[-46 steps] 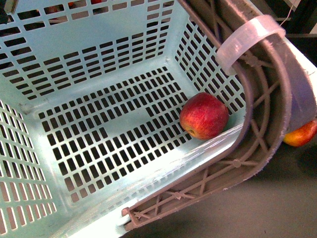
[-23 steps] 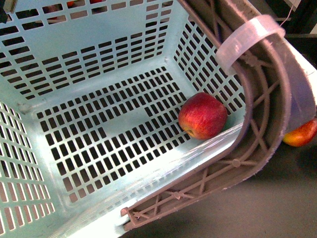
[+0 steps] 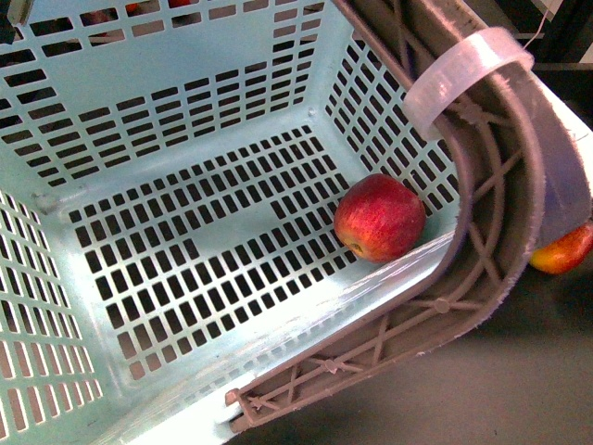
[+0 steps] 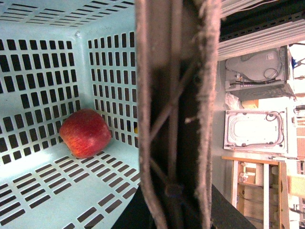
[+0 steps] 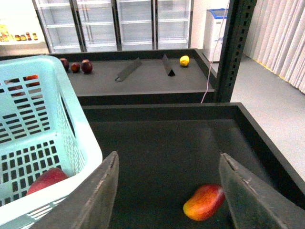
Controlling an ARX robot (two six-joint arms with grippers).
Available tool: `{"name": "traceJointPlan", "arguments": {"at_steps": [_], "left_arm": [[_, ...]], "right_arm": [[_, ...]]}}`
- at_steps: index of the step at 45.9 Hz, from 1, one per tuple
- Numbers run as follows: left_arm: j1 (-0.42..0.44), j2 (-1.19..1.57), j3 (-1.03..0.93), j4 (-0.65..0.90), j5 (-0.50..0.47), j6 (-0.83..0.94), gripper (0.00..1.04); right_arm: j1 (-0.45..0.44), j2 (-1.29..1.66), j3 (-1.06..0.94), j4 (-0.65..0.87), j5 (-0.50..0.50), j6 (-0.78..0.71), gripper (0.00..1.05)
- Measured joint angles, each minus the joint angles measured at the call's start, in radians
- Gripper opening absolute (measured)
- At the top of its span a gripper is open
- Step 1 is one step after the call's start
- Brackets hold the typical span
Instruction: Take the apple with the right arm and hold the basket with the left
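Where the apple [image 3: 380, 216] lies: inside the basket [image 3: 185, 56], on its slotted floor, tucked into the corner that the basket's handle [image 3: 500, 213] curves around from outside
Basket: pale turquoise plastic; rectangular, with walls and floor pierced by rows of oblong slots; smooth rounded rim
Apple: round, deep red with fine pale speckles and a yellowish blush by its stem dimple; in the right wrist view only its top [image 5: 45, 180] shows over the rim
Basket's handle: brownish-grey, lattice-ribbed, with fuzzy worn edges; a translucent white band [image 3: 468, 69] wraps it near the bend; it lies along the basket's near wall
Left grasp: on the basket's handle; the left wrist view is largely filled by it
Right gripper [image 5: 169, 157]: two flat grey fingers spread wide, nothing between them; it hangs over the dark tray [image 5: 157, 138] beside the basket
Mango [image 5: 204, 202]: elongated, red and yellow, on the tray; in the front view partly hidden behind the basket's handle
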Motion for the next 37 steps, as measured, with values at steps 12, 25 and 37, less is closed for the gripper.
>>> {"name": "traceJointPlan", "arguments": {"at_steps": [12, 25, 37], "left_arm": [[-0.004, 0.009, 0.005, 0.012, -0.118, -0.063, 0.06], [0.116, 0.048, 0.047, 0.067, -0.172, -0.178, 0.06], [0.302, 0.055, 0.002, 0.157, -0.110, -0.290, 0.06]], "right_arm": [[0.000, 0.000, 0.000, 0.000, 0.000, 0.000, 0.96], [0.000, -0.001, 0.000, 0.000, 0.000, 0.000, 0.96], [0.000, -0.001, 0.000, 0.000, 0.000, 0.000, 0.96]]}}
